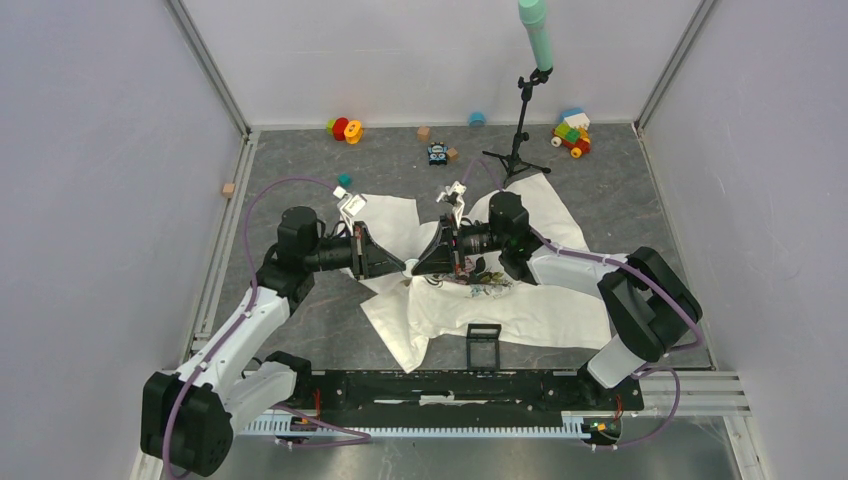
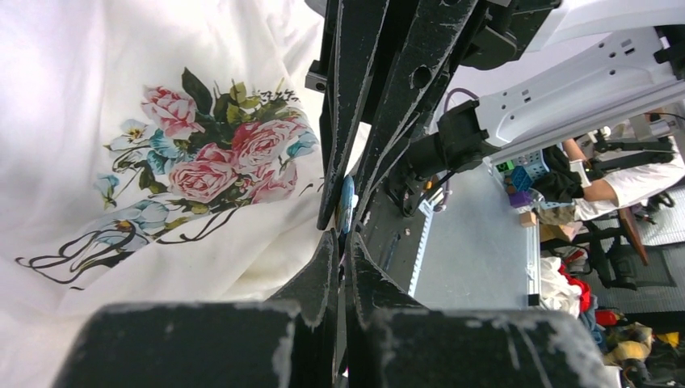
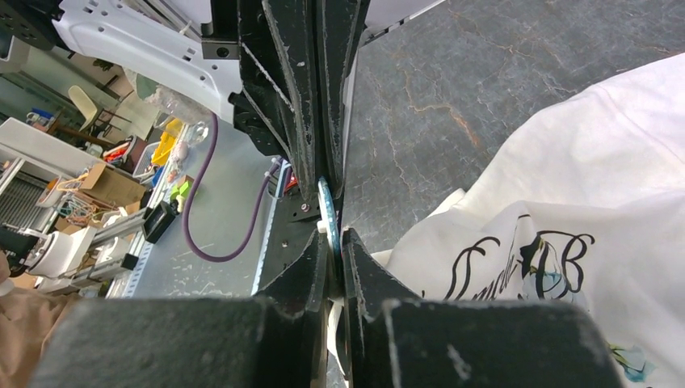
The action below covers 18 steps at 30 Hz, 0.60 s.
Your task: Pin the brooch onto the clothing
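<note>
Clamping the brooch (image 2: 347, 202), left pincer (image 2: 341, 260) meets right pincer (image 3: 334, 260) above clothing (image 2: 97, 56).

Wrist views: brooch (image 2: 347, 202) shows edge-on only, its face unseen. How the black fingers (image 2: 335, 121) clamp it is visible.

Top view: brooch shows as a small pale disc where left gripper (image 1: 402, 268) and right gripper (image 1: 420, 266) meet tip to tip. Right arm (image 1: 560, 265) covers part of the clothing (image 1: 540, 305) print.

Right wrist view: lettering (image 3: 501, 267) broken by folds in the cloth.

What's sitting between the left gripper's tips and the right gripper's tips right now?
The brooch, seen edge-on, right where the left gripper and right gripper meet tip to tip. Both wrist views show it; the top view shows it too, as a small pale disc.
</note>
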{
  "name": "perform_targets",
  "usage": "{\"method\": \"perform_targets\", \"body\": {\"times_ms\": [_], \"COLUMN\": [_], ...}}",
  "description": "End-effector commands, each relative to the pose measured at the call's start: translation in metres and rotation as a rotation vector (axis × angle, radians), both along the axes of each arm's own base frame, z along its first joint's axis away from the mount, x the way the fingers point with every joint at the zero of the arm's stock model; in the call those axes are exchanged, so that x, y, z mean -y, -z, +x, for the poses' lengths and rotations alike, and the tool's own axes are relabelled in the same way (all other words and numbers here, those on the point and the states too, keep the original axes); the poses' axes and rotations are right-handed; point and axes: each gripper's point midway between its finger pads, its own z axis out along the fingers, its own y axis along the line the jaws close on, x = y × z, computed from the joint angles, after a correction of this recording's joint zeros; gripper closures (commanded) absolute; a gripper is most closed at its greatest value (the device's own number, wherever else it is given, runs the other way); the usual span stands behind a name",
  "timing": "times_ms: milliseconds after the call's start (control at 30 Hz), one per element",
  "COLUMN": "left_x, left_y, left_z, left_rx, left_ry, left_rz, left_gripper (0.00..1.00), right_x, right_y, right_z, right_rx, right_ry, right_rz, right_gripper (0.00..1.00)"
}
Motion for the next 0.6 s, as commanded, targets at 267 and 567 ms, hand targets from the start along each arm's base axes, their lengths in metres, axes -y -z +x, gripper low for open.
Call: {"method": "perform_targets", "body": {"times_ms": [267, 567], "left_x": [0.001, -0.006], "left_y": [-0.011, 0.003], "left_z": [-0.007, 0.005], "left_rx": [0.004, -0.019], "left_ry": [0.026, -0.043], "left_rz": [0.013, 0.092], "left_gripper": [0.98, 0.83], "right_x": [0.009, 0.022], "right_y": [0.006, 0.001], "right_z": [0.037, 0.033], "right_rx": [0.071, 0.168], "right_ry": [0.169, 0.195], "right_rz": [-0.025, -0.08], "right_gripper": [0.79, 0.43]}}
